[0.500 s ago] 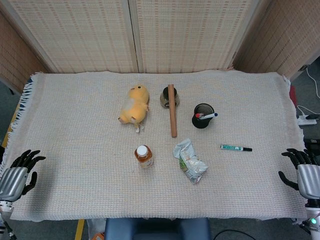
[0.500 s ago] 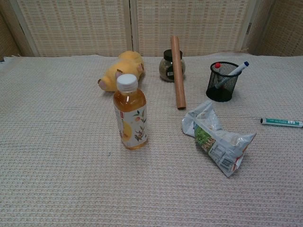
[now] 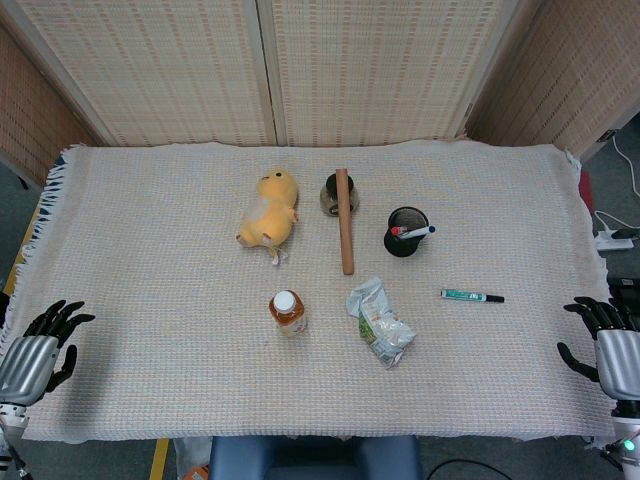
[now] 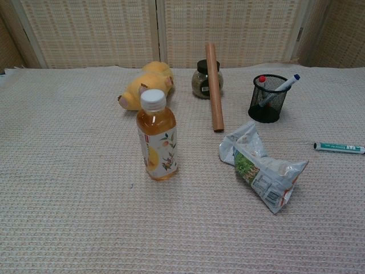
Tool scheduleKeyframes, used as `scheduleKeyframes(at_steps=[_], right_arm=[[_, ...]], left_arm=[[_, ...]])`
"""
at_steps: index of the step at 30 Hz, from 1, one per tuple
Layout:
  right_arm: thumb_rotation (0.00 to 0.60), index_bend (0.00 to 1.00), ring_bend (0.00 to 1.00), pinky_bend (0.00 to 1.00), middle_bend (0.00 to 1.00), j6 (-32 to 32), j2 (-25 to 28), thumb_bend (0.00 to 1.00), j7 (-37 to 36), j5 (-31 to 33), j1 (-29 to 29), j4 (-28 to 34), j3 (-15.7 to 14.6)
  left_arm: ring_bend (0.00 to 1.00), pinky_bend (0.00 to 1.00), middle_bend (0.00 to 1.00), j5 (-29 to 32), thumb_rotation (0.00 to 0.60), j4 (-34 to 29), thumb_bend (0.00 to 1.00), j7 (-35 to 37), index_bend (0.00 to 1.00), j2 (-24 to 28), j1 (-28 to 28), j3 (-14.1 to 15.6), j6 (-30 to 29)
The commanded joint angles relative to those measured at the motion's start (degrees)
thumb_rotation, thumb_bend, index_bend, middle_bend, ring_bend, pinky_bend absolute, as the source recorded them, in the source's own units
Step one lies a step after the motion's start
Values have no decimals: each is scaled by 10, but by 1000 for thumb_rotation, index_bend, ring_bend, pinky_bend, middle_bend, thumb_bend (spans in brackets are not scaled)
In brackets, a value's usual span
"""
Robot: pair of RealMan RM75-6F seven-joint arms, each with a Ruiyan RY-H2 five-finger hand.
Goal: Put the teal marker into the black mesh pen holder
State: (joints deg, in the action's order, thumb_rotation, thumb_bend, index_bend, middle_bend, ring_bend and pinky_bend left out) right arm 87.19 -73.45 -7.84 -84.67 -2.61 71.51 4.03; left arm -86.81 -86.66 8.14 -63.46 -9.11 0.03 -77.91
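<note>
The teal marker (image 3: 470, 296) lies flat on the cloth at the right, its black cap pointing right; the chest view shows the marker (image 4: 338, 148) at its right edge. The black mesh pen holder (image 3: 406, 232) stands upright behind it, also seen as the holder (image 4: 268, 98), with two pens inside. My right hand (image 3: 604, 343) hovers off the table's right front corner, fingers apart, holding nothing. My left hand (image 3: 38, 345) is at the left front corner, fingers spread and empty. Neither hand shows in the chest view.
A tea bottle (image 3: 287, 311), a crumpled snack bag (image 3: 380, 323), a wooden rod (image 3: 344, 233) leaning on a jar (image 3: 331, 198) and a yellow plush toy (image 3: 268, 208) sit mid-table on the woven cloth (image 3: 150, 250).
Nothing has moved.
</note>
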Motion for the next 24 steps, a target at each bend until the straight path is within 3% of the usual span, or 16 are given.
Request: scheduleKeyframes(at_steps=[1,13,18,21,24], right_arm=[[600,313,219,160,232,-3,0,176,2,3,0,0,1],[600,329,235,160,232,-46,-1,176,13,3,-23,-2,3],[600,266,239,160,232,-152,27,176,39,19,-89,31,19],[600,194,231,160,232,-235,53,177,91,55,-135,74,35],[600,200,229,160,232,-289,62,183,169,92,-175,105,50]], left_arm=[[13,137,93,1,600,0,631,2,252,1,0,0,1],[13,137,94,5,600,-13,630,2,252,10,3,0,-3],[13,137,93,2,600,-18,631,7,255,13,3,2,-2],[13,137,93,-2,600,-18,631,8,255,12,2,3,-1],[13,136,94,-2,600,-18,631,9,255,13,1,4,1]])
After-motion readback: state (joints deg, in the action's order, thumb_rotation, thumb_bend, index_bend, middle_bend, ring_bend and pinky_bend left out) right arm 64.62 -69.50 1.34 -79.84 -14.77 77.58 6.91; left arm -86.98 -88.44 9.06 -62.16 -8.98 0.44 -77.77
